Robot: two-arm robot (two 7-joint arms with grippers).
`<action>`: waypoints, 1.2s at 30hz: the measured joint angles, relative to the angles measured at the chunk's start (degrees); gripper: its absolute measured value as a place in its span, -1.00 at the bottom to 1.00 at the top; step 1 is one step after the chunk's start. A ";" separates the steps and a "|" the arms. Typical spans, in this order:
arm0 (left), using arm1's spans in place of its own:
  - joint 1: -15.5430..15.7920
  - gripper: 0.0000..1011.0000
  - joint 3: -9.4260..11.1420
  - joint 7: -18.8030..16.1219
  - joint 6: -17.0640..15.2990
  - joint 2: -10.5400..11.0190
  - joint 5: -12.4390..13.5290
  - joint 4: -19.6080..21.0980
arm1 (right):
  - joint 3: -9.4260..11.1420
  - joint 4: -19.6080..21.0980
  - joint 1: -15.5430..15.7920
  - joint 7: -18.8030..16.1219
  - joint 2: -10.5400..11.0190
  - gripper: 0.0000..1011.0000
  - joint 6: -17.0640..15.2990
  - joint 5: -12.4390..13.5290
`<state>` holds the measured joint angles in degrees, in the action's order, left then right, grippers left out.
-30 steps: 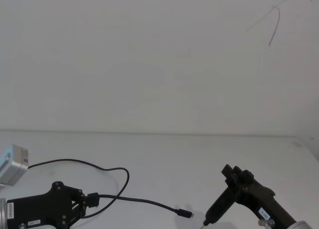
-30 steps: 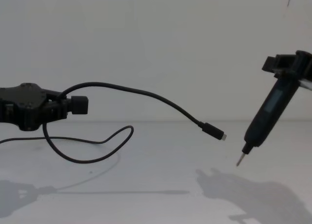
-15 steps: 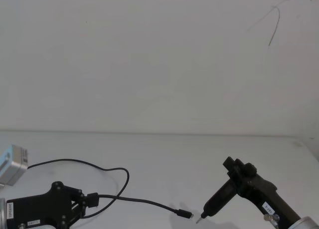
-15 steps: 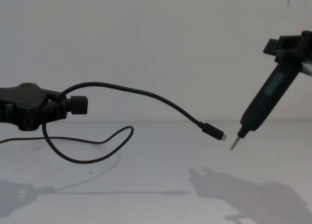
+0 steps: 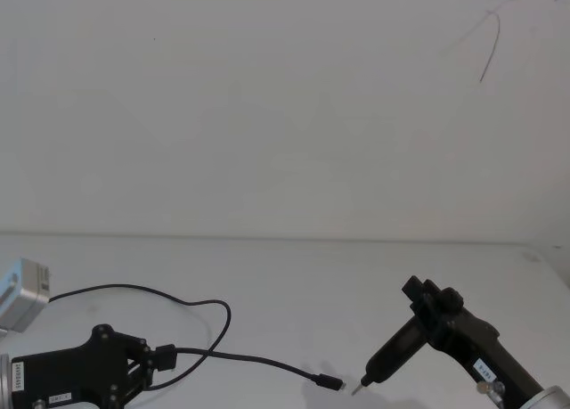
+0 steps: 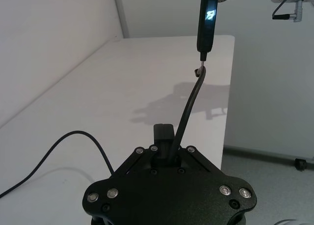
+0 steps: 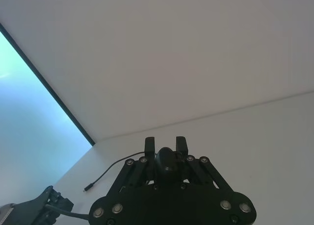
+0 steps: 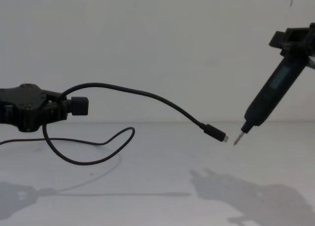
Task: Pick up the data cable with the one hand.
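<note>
One blocky left gripper [image 8: 78, 106] clamps the thin looping data cable [image 8: 147, 94].

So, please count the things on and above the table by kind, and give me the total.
Grippers: 2, left gripper and right gripper
Cables: 1, data cable
Pen-shaped tools: 1, slim black tool
Silver boxes: 1, silver box
Total: 5

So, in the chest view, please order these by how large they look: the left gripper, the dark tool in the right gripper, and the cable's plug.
1. Left gripper, though it sits near the camera.
2. Dark tool, similar in length, slimmer.
3. Plug of the data cable, clearly smallest.
</note>
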<state>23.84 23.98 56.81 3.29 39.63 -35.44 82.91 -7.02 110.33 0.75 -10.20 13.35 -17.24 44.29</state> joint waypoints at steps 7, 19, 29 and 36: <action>0.00 -1.00 0.00 0.00 0.00 0.00 0.01 0.00 | -0.31 0.02 -0.02 0.42 0.33 -0.50 -0.06 0.09; 0.00 -1.00 0.00 0.00 -0.01 0.00 0.01 0.00 | -0.72 -0.31 -0.92 1.49 0.39 -0.50 0.05 0.46; 0.00 -1.00 0.00 -0.01 0.00 -0.01 0.01 0.00 | -0.92 -0.77 -1.74 2.27 0.13 -0.50 0.03 1.48; 0.00 -1.00 0.01 0.00 -0.01 -0.01 0.01 0.00 | -0.76 -1.08 -1.98 2.63 -0.30 -0.50 -0.35 2.93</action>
<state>23.84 23.99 56.81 3.29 39.63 -35.44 82.91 -7.79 109.25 -1.23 -7.57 13.05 -17.59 47.22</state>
